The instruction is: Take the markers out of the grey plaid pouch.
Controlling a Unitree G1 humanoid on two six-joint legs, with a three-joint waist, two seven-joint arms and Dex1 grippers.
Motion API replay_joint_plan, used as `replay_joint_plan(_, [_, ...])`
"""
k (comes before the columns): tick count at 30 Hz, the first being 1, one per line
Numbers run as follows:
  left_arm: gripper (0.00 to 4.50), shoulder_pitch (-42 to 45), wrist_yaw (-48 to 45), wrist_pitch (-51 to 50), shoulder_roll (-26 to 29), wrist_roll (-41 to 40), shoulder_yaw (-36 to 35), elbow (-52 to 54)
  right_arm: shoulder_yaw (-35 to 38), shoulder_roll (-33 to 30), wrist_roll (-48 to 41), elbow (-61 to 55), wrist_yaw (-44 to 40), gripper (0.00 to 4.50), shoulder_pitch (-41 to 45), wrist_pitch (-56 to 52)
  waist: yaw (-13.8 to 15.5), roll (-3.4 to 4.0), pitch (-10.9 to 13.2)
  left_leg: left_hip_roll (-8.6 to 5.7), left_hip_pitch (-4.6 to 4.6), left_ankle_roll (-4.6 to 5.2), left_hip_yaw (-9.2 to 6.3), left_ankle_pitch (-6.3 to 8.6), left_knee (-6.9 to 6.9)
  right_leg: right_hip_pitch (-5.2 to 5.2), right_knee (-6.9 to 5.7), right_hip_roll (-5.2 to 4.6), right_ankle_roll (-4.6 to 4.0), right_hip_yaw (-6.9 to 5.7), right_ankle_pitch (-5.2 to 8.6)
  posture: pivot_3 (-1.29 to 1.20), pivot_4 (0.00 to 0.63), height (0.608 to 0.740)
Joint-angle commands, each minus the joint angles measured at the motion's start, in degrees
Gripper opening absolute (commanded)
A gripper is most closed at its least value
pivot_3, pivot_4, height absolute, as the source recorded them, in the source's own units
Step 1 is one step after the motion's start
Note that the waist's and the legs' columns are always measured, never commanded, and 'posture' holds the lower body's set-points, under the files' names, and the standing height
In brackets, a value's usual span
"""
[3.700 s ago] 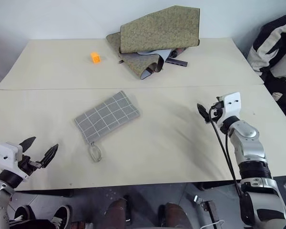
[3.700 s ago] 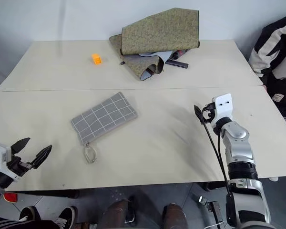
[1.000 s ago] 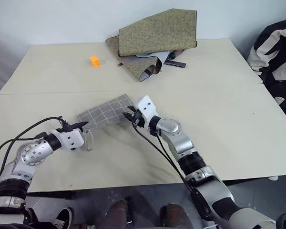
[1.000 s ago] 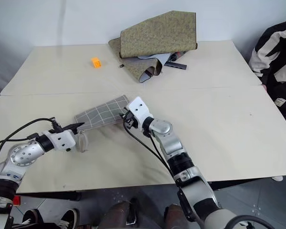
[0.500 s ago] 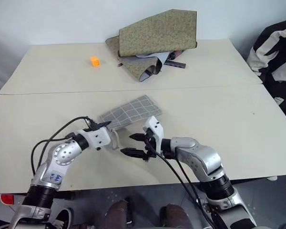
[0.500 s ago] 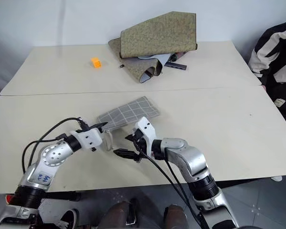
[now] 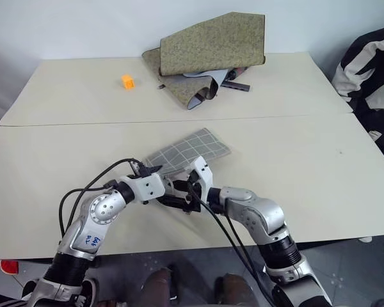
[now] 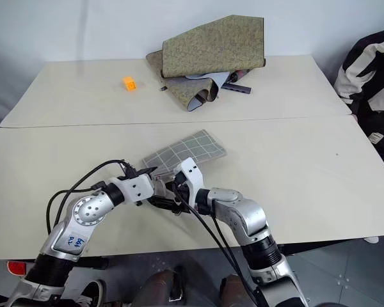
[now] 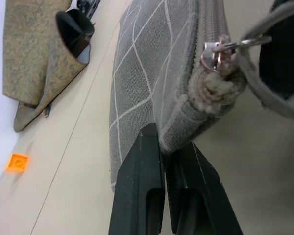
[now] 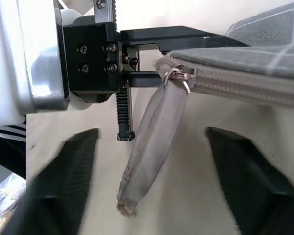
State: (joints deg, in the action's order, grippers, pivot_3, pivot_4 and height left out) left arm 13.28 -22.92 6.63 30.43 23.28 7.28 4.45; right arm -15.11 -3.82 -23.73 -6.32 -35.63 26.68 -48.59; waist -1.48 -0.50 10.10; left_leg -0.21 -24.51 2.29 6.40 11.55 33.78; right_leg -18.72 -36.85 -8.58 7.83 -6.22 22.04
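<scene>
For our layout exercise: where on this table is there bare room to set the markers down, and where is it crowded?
Bare: right of the grey plaid pouch to the table edge, and left, below the orange cube. Crowded: around the olive fabric case, and where both grippers meet at the pouch's near end.

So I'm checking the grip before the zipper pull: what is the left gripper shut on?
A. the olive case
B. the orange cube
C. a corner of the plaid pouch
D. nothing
C: the left gripper pinches a corner of the plaid pouch, beside its ring pull.
</scene>
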Motion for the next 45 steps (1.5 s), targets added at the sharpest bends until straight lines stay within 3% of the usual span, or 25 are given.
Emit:
replay_joint_plan(1, [0.00, -0.88, -0.49, -0.09, 0.18, 0.05, 0.64, 2.27, 0.86, 0.19, -0.84, -1.07, 0.56, 2.09, -0.55, 0.74, 0.00, 0.00, 0.00, 0.00, 0.00, 0.00, 0.00, 0.00, 0.00, 0.00, 0.00, 0.00, 0.00, 0.00, 0.00, 0.00, 0.150, 0.740])
replay_joint_plan(7, [0.00, -1.79, -1.02, -0.49, 0.28, -1.86, -0.64, 3.19, 2.18, -3.83, -0.59, -1.16, -0.76, 0.03, 0.05, 1.24, -0.01, -0.02, 0.01, 0.00, 0.00, -0.02, 0.02, 0.01, -0.03, 0.00, 0.13, -0.01, 0.00, 0.02, 0.00, 0.00, 0.150, 0.740])
replay_joint_plan(19, [0.00, -6.38, -8.11, 7.57, 7.93, -14.75, -7.62, -0.18, 9.06, -18.24, 0.06, 2.94, -6.49, 0.03, 4.10, 4.03, -0.09, -0.06, 0.07, 0.08, 0.00, -0.02, 0.04, 0.02, -0.08, 0.04, 0.43, -0.08, 0.00, 0.00, 0.00, 0.00, 0.150, 0.740])
replay_joint_plan(26, [0.00, -8.37, -14.60, 5.50, 8.26, -27.64, -12.63, -0.80, 12.55, -26.31, 2.38, 10.10, -9.22, 0.03, 6.18, 9.71, -0.10, -0.11, 0.11, 0.13, 0.00, 0.06, 0.08, -0.01, -0.06, 0.06, 0.47, -0.10, 0.00, 0.01, 0.00, 0.00, 0.150, 0.740])
replay_joint_plan(33, [0.00, -7.42, -15.48, 5.33, 8.11, -28.76, -12.45, -1.74, 12.06, -27.17, 3.43, 10.03, -10.51, 0.03, 4.99, 13.28, -0.08, -0.13, 0.12, 0.14, 0.00, 0.18, 0.09, -0.09, -0.06, 0.10, 0.55, -0.09, 0.00, -0.01, 0.00, 0.00, 0.150, 0.740])
replay_joint_plan(37, [0.00, -6.85, -15.02, 3.68, 6.93, -29.71, -12.38, -0.91, 13.46, -28.35, -0.50, 5.54, -13.36, 0.95, 3.65, 10.13, -0.06, -0.12, 0.12, 0.14, 0.00, 0.19, 0.09, -0.09, -0.06, 0.11, 0.55, -0.08, 0.00, -0.02, 0.00, 0.00, 0.150, 0.740])
replay_joint_plan(39, [0.00, -6.75, -14.93, 3.33, 6.65, -29.70, -12.34, -0.61, 13.88, -29.90, -1.64, 3.39, -14.56, 1.66, 2.78, 8.49, 0.01, -0.15, 0.14, 0.14, 0.00, 0.21, 0.09, -0.08, -0.06, 0.12, 0.58, -0.09, 0.00, -0.02, 0.00, 0.00, 0.150, 0.740])
replay_joint_plan(43, [0.00, -7.01, -15.48, 3.20, 6.81, -29.09, -12.07, -0.45, 15.32, -39.83, -1.95, -2.45, -19.80, 2.96, -1.28, 7.03, 0.65, -0.13, 0.17, 0.14, -0.02, 0.16, 0.06, 0.03, -0.02, 0.21, 0.78, -0.15, 0.02, -0.04, -0.01, 0.00, 0.150, 0.740])
replay_joint_plan(45, [0.00, -6.91, -15.72, 3.37, 6.97, -28.86, -11.97, -0.48, 16.07, -40.66, -1.09, -2.04, -18.63, 2.96, -0.71, 8.70, 0.72, -0.15, 0.19, 0.16, -0.03, 0.12, 0.10, 0.12, -0.01, 0.24, 0.88, -0.18, 0.03, -0.04, -0.02, 0.00, 0.150, 0.740])
